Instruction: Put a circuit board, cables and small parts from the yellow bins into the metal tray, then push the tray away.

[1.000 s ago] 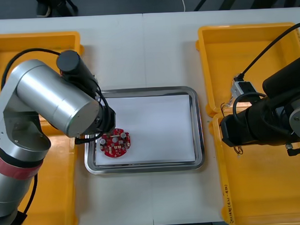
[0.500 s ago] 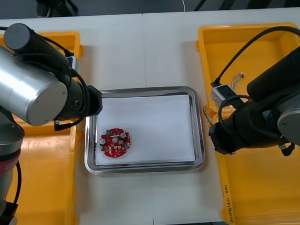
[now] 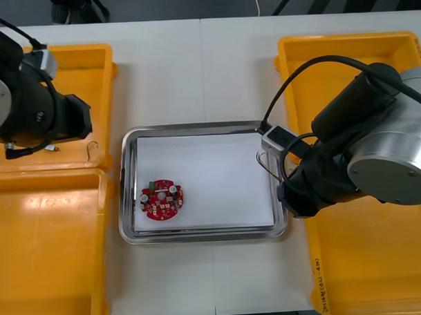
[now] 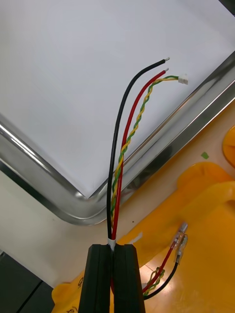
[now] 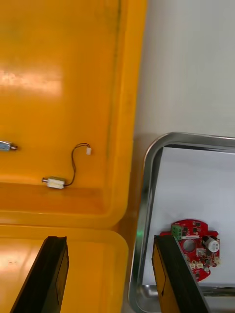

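Observation:
A round red circuit board [image 3: 161, 200] lies at the near left of the white-lined metal tray [image 3: 195, 127]. My right gripper [image 4: 112, 249] is shut on a cable bundle [image 4: 128, 132] of black, red and twisted yellow-green wires. The wire ends reach out over the tray's right rim [image 4: 54, 200] and white liner. In the front view that bundle [image 3: 265, 164] shows at the tray's right edge. My left gripper [image 5: 110, 244] is open over the far left bin's [image 5: 58, 73] near wall, with nothing between its fingers. A small metal part [image 5: 54, 182] with a thin black wire lies in that bin.
Two yellow bins stand on the left [image 3: 75, 58] [image 3: 48, 260] and two on the right [image 3: 331, 56] [image 3: 374, 276]. The held cable bundle's other end hangs below my right gripper. Another small metal part [image 5: 5, 145] sits in the far left bin.
My left arm has drawn back from the tray to the far left bin, leaving the board behind. My right arm has swung left to the tray's right edge with the cable bundle.

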You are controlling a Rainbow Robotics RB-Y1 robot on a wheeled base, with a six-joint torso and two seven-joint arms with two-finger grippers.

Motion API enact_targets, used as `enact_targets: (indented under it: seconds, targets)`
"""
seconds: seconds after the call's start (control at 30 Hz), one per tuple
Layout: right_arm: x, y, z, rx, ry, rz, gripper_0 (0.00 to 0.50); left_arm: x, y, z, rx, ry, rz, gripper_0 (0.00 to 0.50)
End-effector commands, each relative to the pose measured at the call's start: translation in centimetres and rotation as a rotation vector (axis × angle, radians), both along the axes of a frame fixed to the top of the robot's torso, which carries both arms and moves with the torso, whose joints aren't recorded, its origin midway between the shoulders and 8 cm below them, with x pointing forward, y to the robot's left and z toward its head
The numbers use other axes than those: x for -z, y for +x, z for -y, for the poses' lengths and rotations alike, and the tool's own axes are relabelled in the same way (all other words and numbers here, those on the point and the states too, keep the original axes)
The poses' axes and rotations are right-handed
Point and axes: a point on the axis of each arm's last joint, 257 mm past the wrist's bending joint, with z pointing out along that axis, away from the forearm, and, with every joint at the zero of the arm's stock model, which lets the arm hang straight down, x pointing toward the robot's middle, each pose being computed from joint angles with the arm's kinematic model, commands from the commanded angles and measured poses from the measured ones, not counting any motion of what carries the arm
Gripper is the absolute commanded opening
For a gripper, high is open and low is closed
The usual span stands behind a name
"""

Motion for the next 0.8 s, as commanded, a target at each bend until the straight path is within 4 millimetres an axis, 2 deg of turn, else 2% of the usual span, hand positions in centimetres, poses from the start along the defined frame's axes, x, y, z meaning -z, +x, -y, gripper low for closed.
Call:
enact_targets:
  seconds: [0.03, 0.23, 0.5, 0.63, 0.8]
  targets:
    - [-0.4, 0.8, -2.4, -0.137, -0.059, 0.044, 0.000, -4.3, 1.1, -3.2, -0.019, 0.050, 0.048, 0.500]
    - [0.1, 1.1, -6.0, -0.244, -0.063, 0.069, 0.000, -5.5, 1.8, -6.5, -0.059, 0.060, -0.014, 0.500]
    - [0.4, 1.0, -9.0, -0.343, -0.088, 0.127, 0.000, -5.8, 3.0, -11.1, -0.103, 0.080, -0.069, 0.500]
    - [1.3, 1.0, -10.1, -0.387, -0.102, 0.149, 0.000, -4.9, 3.3, -13.6, -0.147, 0.086, -0.106, 0.500]
    - [2.5, 1.5, -11.3, -0.422, -0.120, 0.174, 0.000, -3.6, 3.3, -15.6, -0.167, 0.100, -0.160, 0.500]
